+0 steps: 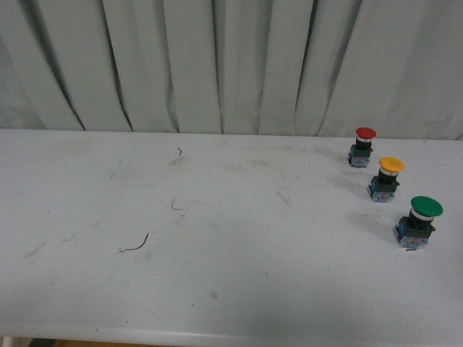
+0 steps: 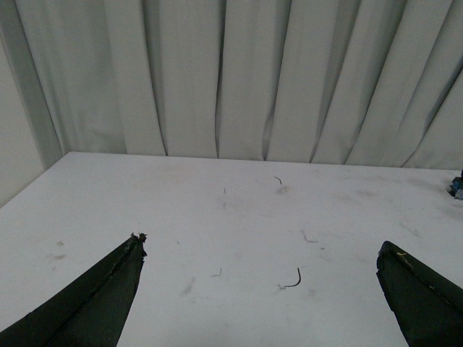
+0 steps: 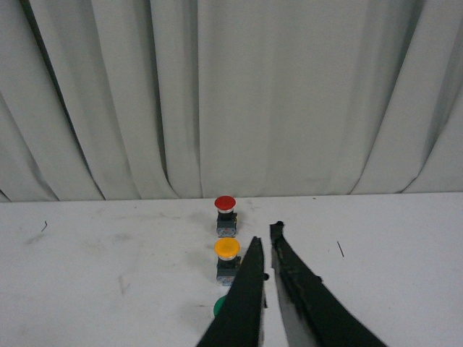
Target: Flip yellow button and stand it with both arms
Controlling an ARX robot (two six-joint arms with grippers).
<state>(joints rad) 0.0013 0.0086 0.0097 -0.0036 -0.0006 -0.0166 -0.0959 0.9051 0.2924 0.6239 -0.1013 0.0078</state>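
**Yellow button upright in a row of three, both grippers clear of it**

The left gripper (image 2: 260, 289) hangs over the bare left part of the white table (image 1: 217, 275), its fingers (image 2: 101, 296) spread wide apart with nothing between them. A thin dark wire scrap (image 1: 136, 244) lies on the table there. Further right, the yellow button (image 1: 386, 178) stands cap up near the table's right edge, between the red button (image 1: 362, 146) behind it and the green button (image 1: 419, 220) in front. The right gripper (image 3: 265, 235) is held well above the table and back from the yellow button, fingers nearly together, only a narrow gap showing, and empty
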